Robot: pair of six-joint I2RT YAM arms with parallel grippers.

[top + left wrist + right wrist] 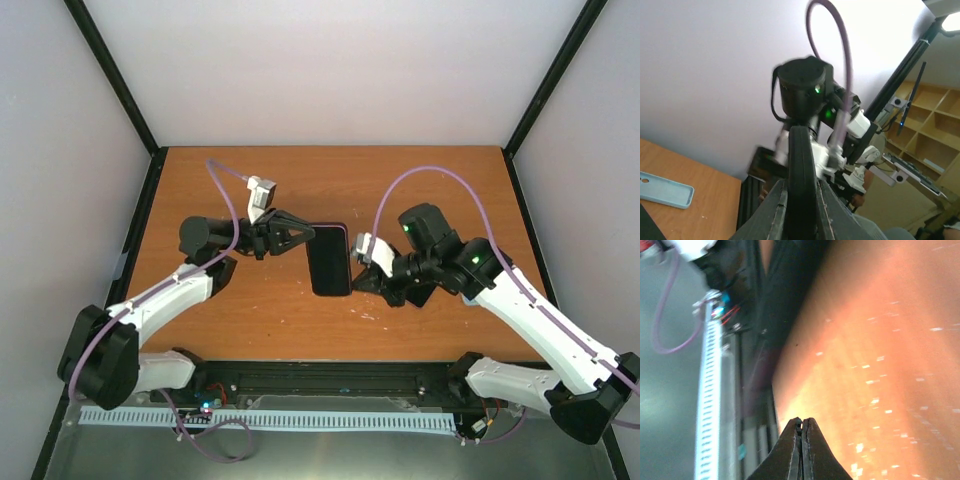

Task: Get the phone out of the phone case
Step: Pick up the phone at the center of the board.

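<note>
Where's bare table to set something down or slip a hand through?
Widest bare patch: the far strip of the table, between the back edge and both arms. Also bare: the near strip between the phone and the front edge. Crowded: the centre, where the left gripper clamps the phone and the right gripper sits shut beside it.

Dark phone held near the table's middle, pale blue case lying apart.
The phone [330,262] was a black slab with a thin purplish rim along its 12 and 3 o'clock edges. From above, its long sides ran from 12 to 6 o'clock. The left gripper [312,238] clamped it at its 10 o'clock corner, and the left wrist view showed the phone edge-on as a thick dark band between the fingers. At 8 o'clock in that view, the pale blue case [666,189] lay flat on the wood, clear of the phone.
</note>
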